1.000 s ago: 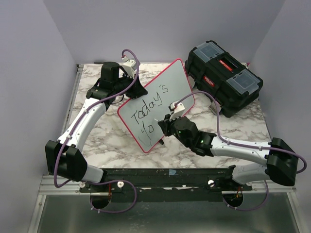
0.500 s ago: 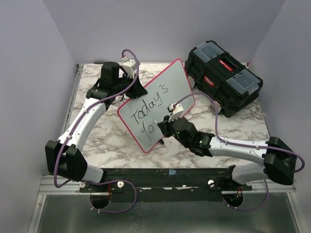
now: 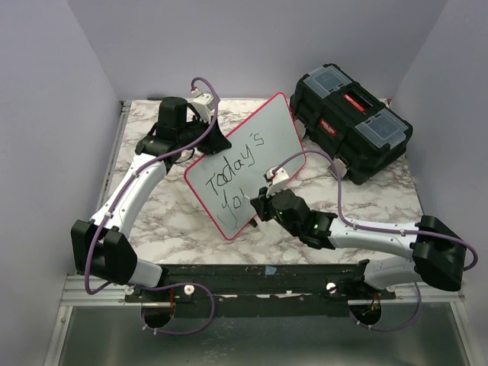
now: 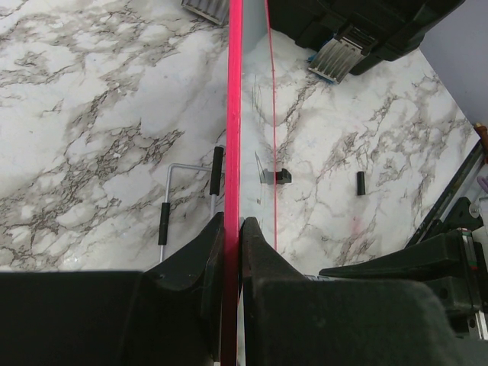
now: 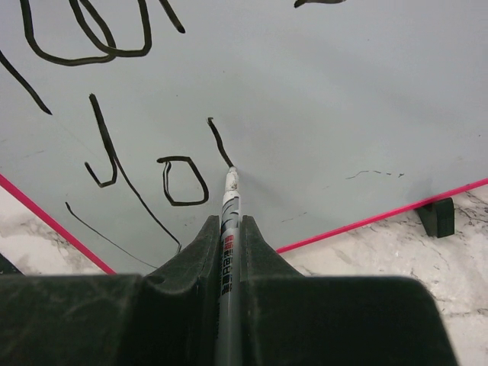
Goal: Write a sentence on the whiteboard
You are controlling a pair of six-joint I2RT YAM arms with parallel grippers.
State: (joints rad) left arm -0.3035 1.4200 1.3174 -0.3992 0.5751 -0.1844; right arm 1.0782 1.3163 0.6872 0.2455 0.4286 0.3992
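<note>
The whiteboard (image 3: 248,160), white with a red-pink rim, stands tilted on the table. My left gripper (image 3: 200,120) is shut on its top left edge; the left wrist view shows the rim (image 4: 231,152) edge-on between the jaws. The sentence (image 3: 232,171) reads "Today's" above "Yo" and one fresh stroke. My right gripper (image 3: 258,207) is shut on a grey marker (image 5: 229,229). Its tip touches the board at the lower end of that stroke (image 5: 219,142), right of the "o" (image 5: 183,181).
A black toolbox (image 3: 351,118) with red latches stands at the back right, close to the board's right corner. A small black foot (image 5: 436,216) props the board's lower rim. Small black parts (image 4: 361,183) lie on the marble table (image 3: 343,202).
My right gripper has slid down along the board with the marker, drawing a new short stroke after "Yo". The left arm and the board have not moved.
</note>
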